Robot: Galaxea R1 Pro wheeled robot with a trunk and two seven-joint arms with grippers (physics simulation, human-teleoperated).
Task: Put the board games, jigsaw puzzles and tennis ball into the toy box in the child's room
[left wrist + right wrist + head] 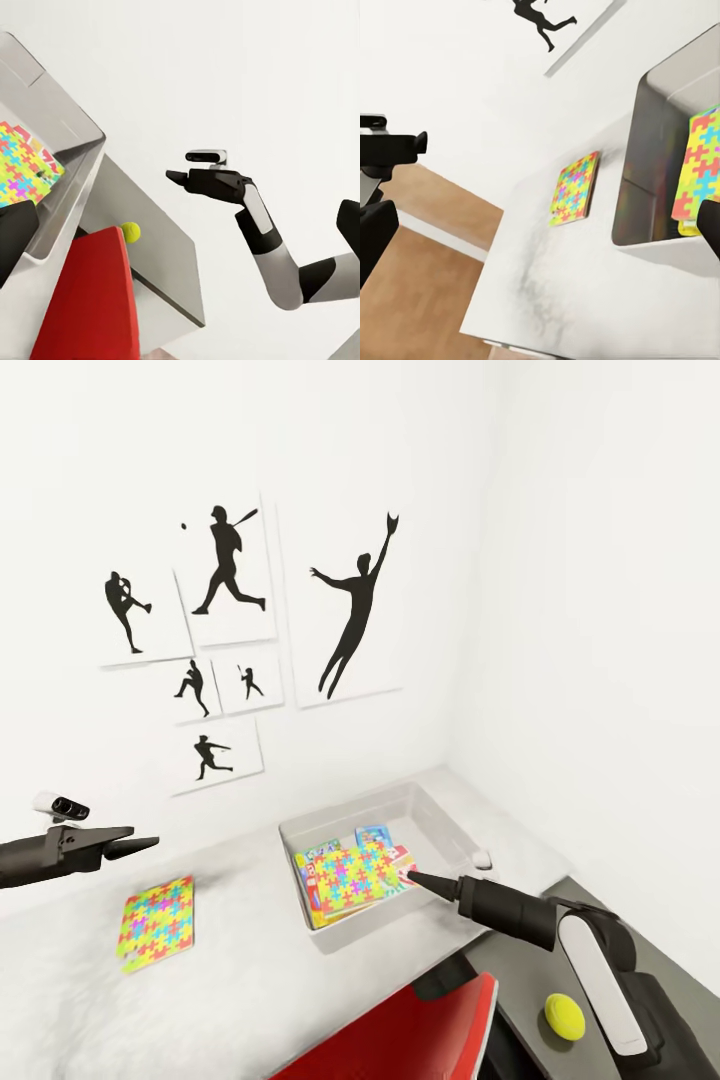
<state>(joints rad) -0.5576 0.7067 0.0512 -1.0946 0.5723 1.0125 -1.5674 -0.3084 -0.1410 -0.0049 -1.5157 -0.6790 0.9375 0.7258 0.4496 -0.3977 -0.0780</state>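
The light-grey toy box [440, 822] stands on the table against the wall. In it lies a jigsaw puzzle [350, 873] on top of board games, of which a blue one [375, 837] and a red-edged one [402, 857] show at its far edge. A second jigsaw puzzle [157, 922] lies flat on the table to the left of the box. The tennis ball [563, 1017] rests on a lower dark grey surface at the right. My right gripper [415, 878] hovers over the box, open and empty. My left gripper [150, 844] hangs open above the table's left part.
A red chair [410, 1025] stands close to the table's front edge, between me and the toy box. The white table [250, 980] meets the wall with black sports pictures [230, 560]. The room's corner is just right of the box.
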